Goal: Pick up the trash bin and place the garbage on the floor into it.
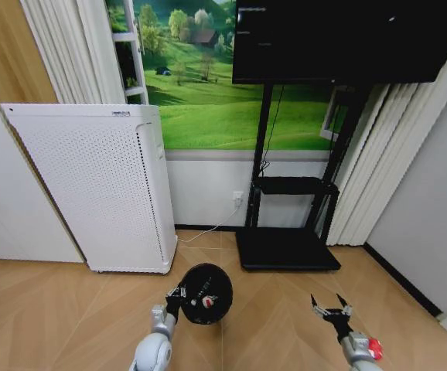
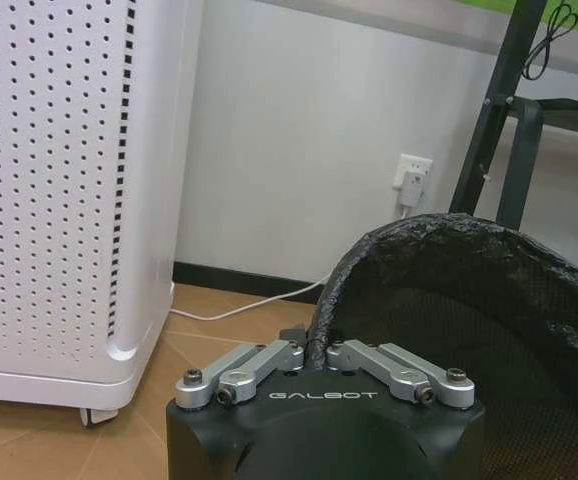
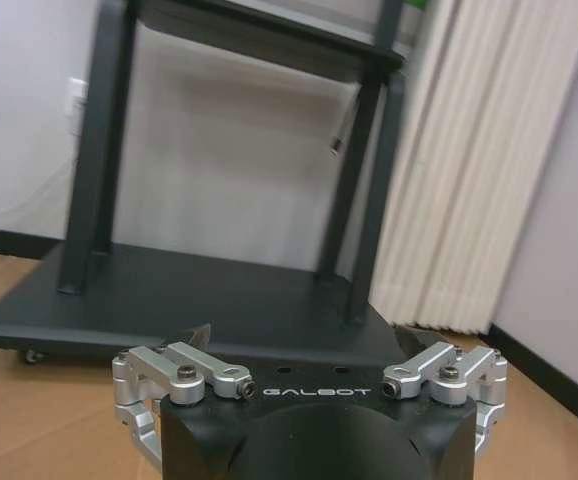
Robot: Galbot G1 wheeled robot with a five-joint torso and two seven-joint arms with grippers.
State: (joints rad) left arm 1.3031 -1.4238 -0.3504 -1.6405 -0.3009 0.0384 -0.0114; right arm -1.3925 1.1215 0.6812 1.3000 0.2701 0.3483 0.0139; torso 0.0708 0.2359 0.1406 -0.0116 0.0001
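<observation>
Left gripper [image 1: 179, 297] low in head view, jaws pressed together, pinching near rim of trash bin [image 1: 206, 294]; left wrist view confirms: fingers [image 2: 269, 358] meet on black bag-lined rim [image 2: 449, 235]. Bin sits just ahead of left jaws, mouth facing up, red-and-white scrap [image 1: 206, 301] inside. Right gripper [image 1: 330, 311] well apart to right, jaws spread wide, holding nothing. Beyond: white perforated appliance [image 1: 100, 185] left, black TV stand [image 1: 288, 249] centre, wall behind.

trash bin [image 1: 205, 294] before appliance [image 1: 100, 185] | maybe garbage [image 1: 208, 301] inside | stand [image 1: 288, 249] right
</observation>
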